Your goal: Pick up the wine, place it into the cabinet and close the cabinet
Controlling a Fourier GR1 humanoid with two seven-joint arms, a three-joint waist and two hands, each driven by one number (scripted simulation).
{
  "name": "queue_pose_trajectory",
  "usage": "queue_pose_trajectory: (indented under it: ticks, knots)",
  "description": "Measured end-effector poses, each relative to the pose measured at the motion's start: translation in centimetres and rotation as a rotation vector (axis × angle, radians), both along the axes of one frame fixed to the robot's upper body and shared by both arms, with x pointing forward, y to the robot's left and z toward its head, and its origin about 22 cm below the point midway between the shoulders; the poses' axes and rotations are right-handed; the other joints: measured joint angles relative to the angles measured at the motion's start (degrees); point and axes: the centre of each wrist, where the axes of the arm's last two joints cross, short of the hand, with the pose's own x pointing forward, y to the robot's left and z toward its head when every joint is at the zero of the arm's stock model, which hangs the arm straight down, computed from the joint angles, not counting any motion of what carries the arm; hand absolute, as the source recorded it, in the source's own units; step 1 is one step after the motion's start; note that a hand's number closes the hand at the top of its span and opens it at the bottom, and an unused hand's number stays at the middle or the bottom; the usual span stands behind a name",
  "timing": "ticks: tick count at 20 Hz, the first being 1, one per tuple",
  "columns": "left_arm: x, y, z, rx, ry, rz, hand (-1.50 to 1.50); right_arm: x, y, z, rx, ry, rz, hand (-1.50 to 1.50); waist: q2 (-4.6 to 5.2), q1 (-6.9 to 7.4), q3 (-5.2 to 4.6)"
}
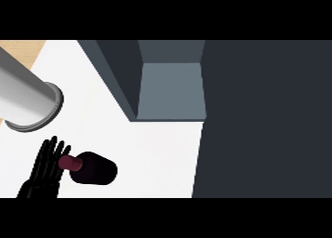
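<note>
The left hand shows near the counter's front-left corner, black, its fingers straight and pointing toward the back of the counter. They are relaxed rather than curled, and they grasp nothing. The fingers lie just beside the neck of the wine; whether they touch it cannot be told. A grey object crosses the upper left of the view as a thick cylinder with a flanged end, lying over the counter's left edge. The right hand shows nowhere in the view.

The cabinet sits at the counter's back, right of the middle, dark grey with its opening facing the front. The one compartment that shows has a paler grey inner face and holds nothing visible. A broad dark panel, likely the cabinet's door, fills the right side and covers the counter's right edge.

The wine stands on the white counter near the front edge, left of the middle and well apart from the cabinet. Seen from steeply above, its dark body appears foreshortened; its long axis runs left to right, with the dark red top pointing left toward the hand.
</note>
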Motion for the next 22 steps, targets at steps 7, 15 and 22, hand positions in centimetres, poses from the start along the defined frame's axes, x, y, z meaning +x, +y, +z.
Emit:
queue_pose_trajectory:
  ticks: [7,15,22]
  knots:
    - [1.5,0.0,-2.3,-0.008,0.005,-0.004,-1.5,0.0,0.0,-0.1,0.001,-0.003,0.002,-1.5,0.03,-0.06,0.0]
    - [0.8,0.0,-4.5,-0.006,0.017,-0.011,-1.5,0.0,-0.5,-0.1,-0.014,-0.011,-0.015,-1.5,0.01,0.03,0.02]
    - [1.6,-0.4,-5.9,-0.01,0.025,-0.012,-1.5,0.0,-0.1,0.1,-0.005,0.001,0.004,-1.5,0.02,0.0,0.01]
